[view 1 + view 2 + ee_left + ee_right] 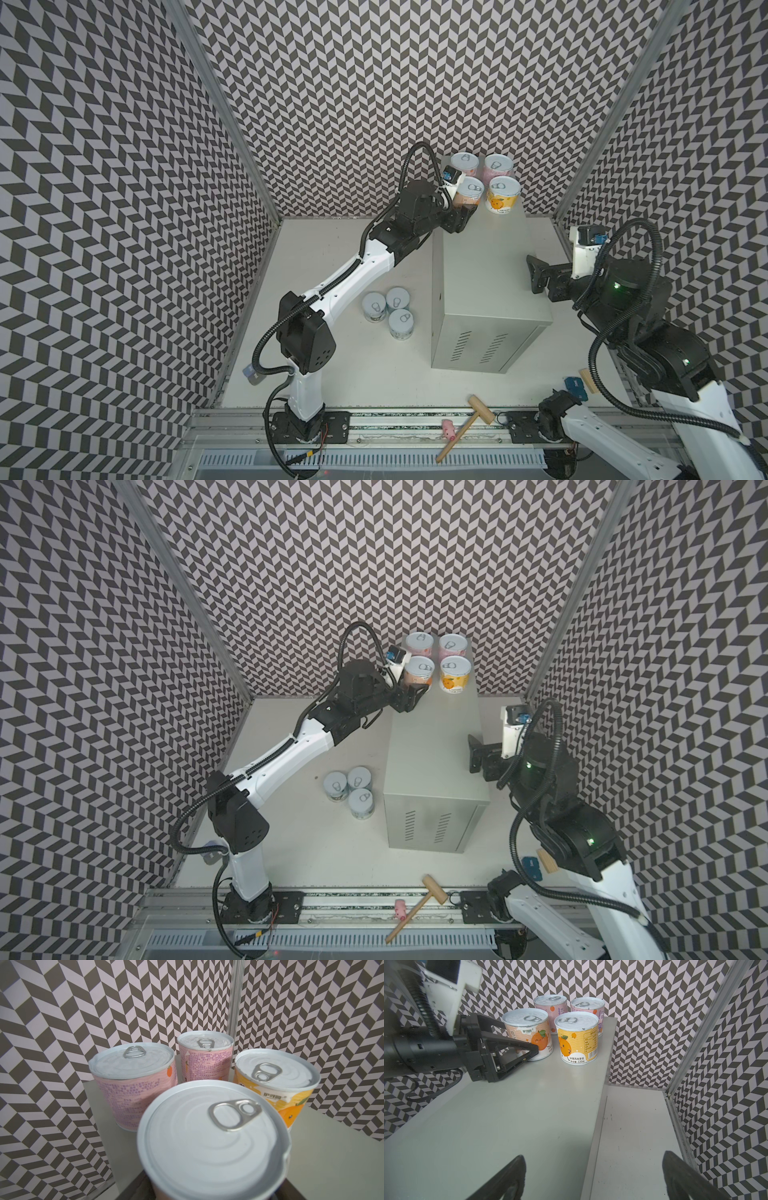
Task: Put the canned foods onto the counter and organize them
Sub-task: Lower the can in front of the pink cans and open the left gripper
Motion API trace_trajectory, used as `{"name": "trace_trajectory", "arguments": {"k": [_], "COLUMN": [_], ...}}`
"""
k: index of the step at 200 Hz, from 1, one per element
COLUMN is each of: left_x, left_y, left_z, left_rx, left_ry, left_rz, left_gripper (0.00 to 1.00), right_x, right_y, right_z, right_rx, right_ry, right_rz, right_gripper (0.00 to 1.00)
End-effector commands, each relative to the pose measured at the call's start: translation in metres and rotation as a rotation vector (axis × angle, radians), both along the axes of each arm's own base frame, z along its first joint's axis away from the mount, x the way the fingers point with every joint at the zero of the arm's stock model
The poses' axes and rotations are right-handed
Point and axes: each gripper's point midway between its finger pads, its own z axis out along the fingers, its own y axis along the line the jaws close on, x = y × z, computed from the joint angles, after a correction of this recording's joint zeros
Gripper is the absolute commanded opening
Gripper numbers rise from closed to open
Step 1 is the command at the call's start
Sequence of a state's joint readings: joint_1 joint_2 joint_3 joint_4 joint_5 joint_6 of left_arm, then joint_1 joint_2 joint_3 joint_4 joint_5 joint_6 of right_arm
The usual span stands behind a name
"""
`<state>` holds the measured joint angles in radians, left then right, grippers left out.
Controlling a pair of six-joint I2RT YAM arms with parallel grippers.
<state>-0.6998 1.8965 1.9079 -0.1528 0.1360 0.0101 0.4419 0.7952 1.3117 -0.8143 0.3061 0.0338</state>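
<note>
**Four up, three down**

We see the peach can (469, 192) upright far back on the tall grey desk (490, 266), gripped by our left fingers (463, 220), beside three more cans (503, 193), while three pale cans (401, 322) stand on the white floor (353, 374). Our right fingers (510, 1178) gape wide.

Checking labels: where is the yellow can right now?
In a top view the yellow can stands at the counter's far end, right of the peach can in the left gripper.
</note>
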Motion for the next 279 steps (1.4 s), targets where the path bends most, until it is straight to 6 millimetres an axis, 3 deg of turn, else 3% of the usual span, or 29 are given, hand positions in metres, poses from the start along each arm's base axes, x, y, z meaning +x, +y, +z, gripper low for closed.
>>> {"name": "trace_trajectory", "arguments": {"k": [1, 178, 238, 279], "left_x": [0.007, 0.008, 0.004, -0.008], "left_y": [-0.004, -0.01, -0.007, -0.001], "left_z": [-0.019, -0.031, -0.028, -0.014], "left_rx": [0.043, 0.055, 0.046, 0.029], "left_ry": [0.02, 0.051, 0.053, 0.044], "left_rz": [-0.006, -0.025, -0.023, -0.039], "left_gripper": [0.75, 0.76, 0.88, 0.98], "right_x": [0.0, -0.002, -0.002, 0.0], "right_y": [-0.001, -0.001, -0.001, 0.002], "right_z": [0.013, 0.013, 0.014, 0.013], "right_rx": [0.024, 0.019, 0.018, 0.017], "right_ry": [-0.057, -0.065, -0.069, -0.065], "right_rz": [-0.002, 0.003, 0.007, 0.014], "right_gripper": [0.99, 0.99, 0.99, 0.99]}}
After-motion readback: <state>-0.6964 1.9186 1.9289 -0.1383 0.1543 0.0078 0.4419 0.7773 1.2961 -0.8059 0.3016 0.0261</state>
